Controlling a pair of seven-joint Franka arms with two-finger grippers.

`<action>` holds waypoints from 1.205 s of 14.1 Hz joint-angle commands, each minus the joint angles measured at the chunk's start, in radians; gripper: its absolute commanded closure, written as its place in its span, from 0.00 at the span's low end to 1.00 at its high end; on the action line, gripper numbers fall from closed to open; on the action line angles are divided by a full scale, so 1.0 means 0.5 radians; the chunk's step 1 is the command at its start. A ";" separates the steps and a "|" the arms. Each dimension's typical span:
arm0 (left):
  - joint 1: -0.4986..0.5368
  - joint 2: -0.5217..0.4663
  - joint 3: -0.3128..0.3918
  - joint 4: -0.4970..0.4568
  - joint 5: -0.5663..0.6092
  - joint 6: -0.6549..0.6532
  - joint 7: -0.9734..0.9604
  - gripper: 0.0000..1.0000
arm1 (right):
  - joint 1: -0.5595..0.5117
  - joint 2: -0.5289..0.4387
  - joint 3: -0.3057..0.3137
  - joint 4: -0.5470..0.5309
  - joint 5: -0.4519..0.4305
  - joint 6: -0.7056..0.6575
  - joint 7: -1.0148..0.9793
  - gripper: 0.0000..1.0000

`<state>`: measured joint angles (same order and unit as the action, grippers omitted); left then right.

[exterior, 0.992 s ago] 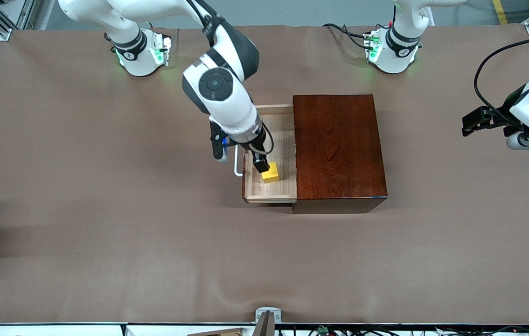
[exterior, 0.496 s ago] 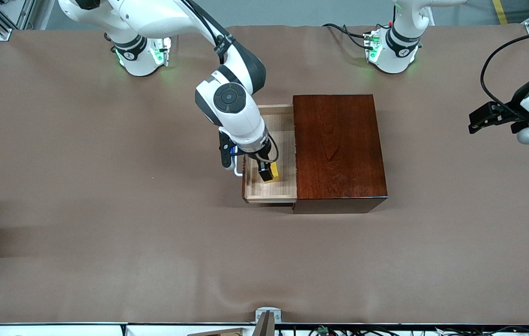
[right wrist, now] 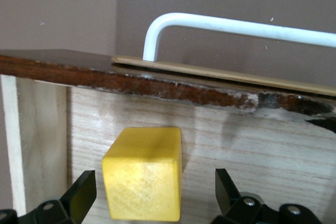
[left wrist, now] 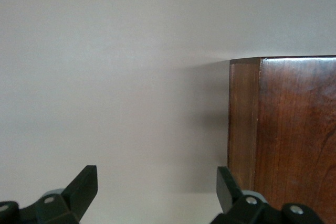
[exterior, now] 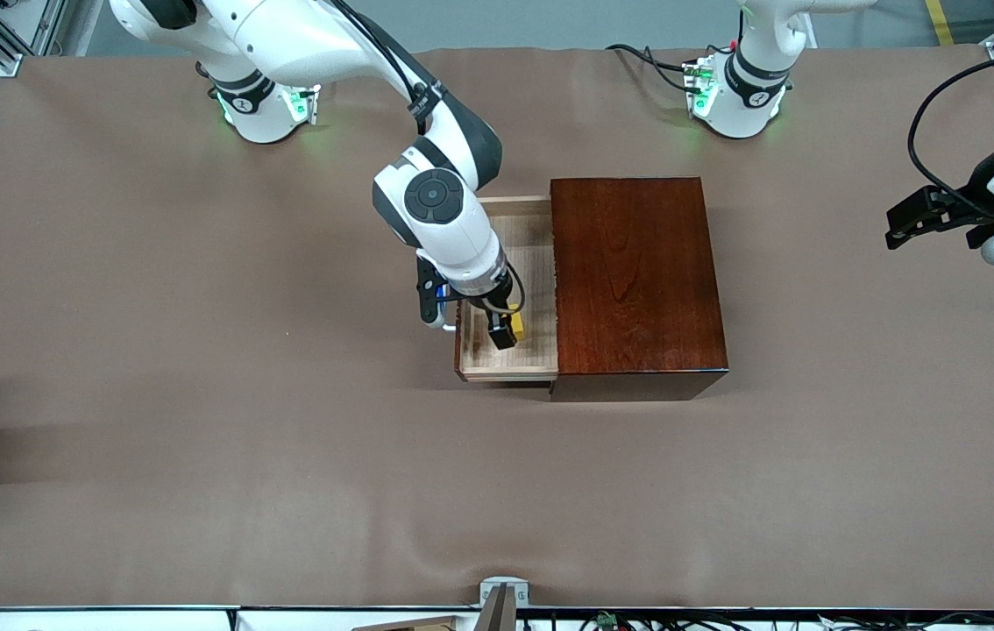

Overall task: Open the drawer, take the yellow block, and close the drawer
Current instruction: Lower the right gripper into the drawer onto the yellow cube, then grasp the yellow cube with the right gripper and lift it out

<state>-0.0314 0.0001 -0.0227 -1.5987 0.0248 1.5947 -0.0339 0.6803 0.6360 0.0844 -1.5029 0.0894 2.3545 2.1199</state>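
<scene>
The right arm reaches from its base down into the open drawer [exterior: 510, 350]. The drawer stands pulled out of the box [exterior: 633, 276] toward the right arm's end of the worktop [exterior: 199, 350], its pale floor bare along the edge nearest the front camera.

The right tool [exterior: 507, 331] is low inside the drawer, fingers spread wide. In the right wrist view its two dark fingertips [right wrist: 79, 195] stand on either side of the block [right wrist: 143, 180], with a clear gap between each tip and the yellow faces; nothing is pinched. The block [exterior: 516, 324] sits flat on the drawer floor, closer to the drawer's dark front than to the box, and in the half of the drawer nearer the front camera. In the front view the tool covers most of it, so only a yellow sliver shows.

The white handle [right wrist: 231, 27] juts from the outer face of the drawer front, over bare worktop.

The box sits mid-worktop, glossy and dark, its top bare.

The left arm waits, raised at its own end of the worktop. The left tool [exterior: 931, 216] hangs in the air there with fingers spread, holding nothing; the left wrist view shows its fingertips [left wrist: 84, 187] apart, with a corner of the box past them.
</scene>
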 commanded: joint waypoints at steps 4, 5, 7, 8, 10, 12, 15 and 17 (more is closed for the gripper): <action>0.017 0.006 -0.004 0.028 -0.034 -0.014 0.022 0.00 | 0.023 0.017 -0.019 0.051 -0.111 -0.003 0.052 0.91; 0.017 0.012 -0.004 0.034 -0.031 -0.008 0.025 0.00 | 0.011 -0.005 -0.019 0.073 -0.114 -0.030 0.049 0.91; 0.014 0.012 -0.007 0.037 -0.028 -0.014 0.016 0.00 | -0.002 -0.045 -0.015 0.207 -0.111 -0.283 0.046 0.91; 0.017 0.012 -0.007 0.037 -0.028 -0.014 0.016 0.00 | -0.005 -0.048 -0.015 0.311 -0.108 -0.461 0.046 0.91; 0.017 0.015 -0.007 0.037 -0.028 -0.011 0.016 0.00 | -0.020 -0.063 -0.009 0.505 -0.081 -0.790 0.040 0.91; 0.017 0.015 -0.007 0.037 -0.028 -0.008 0.016 0.00 | -0.081 -0.142 0.006 0.579 -0.065 -0.987 -0.042 0.92; 0.011 0.015 -0.010 0.041 -0.025 -0.008 0.016 0.00 | -0.188 -0.265 -0.006 0.561 -0.068 -1.226 -0.611 1.00; 0.008 0.030 -0.010 0.040 -0.025 -0.008 0.016 0.00 | -0.308 -0.315 -0.006 0.542 -0.068 -1.374 -1.023 1.00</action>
<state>-0.0316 0.0019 -0.0237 -1.5977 0.0248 1.5948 -0.0339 0.5858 0.5091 0.0708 -1.2090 0.0544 1.7189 1.7779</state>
